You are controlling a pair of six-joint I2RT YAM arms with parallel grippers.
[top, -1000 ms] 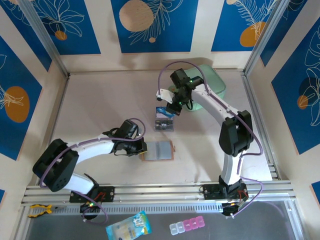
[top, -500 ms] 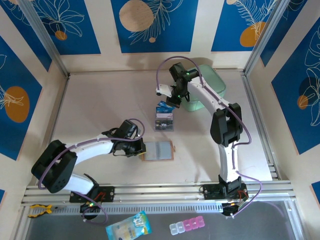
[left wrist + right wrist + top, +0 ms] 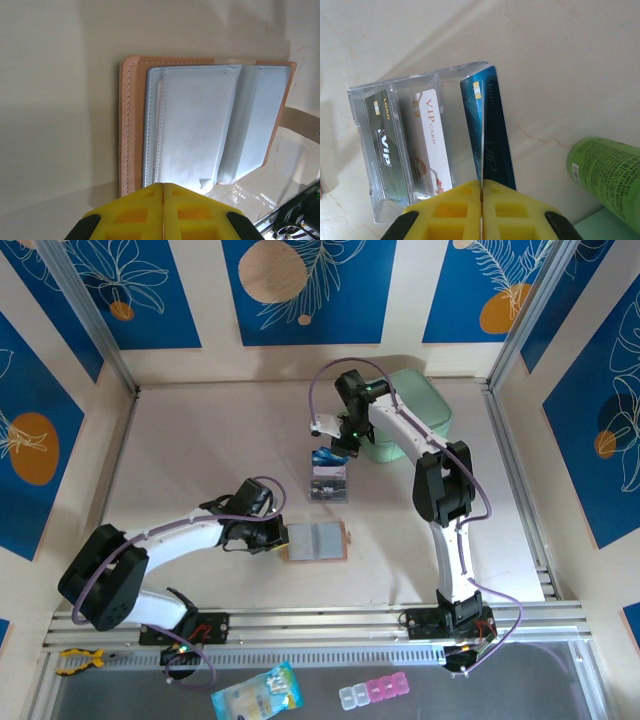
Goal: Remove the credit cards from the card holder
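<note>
The card holder lies spread open on the table, tan outside with grey-blue pockets. My left gripper is shut, its yellow tips at the holder's left edge. Farther back, my right gripper is shut on a blue credit card, held upright on its edge at the right-hand slot of a clear plastic rack. The rack also holds a dark green card and a white card.
A mint-green pouch sits behind the right gripper, with a green bottle lying beside it. On the dark front strip lie a light-blue packet, a pill box and a yellow clamp.
The right arm has swung its elbow inward and lowered the blue card over the rack. The left arm and the holder have stayed put.
</note>
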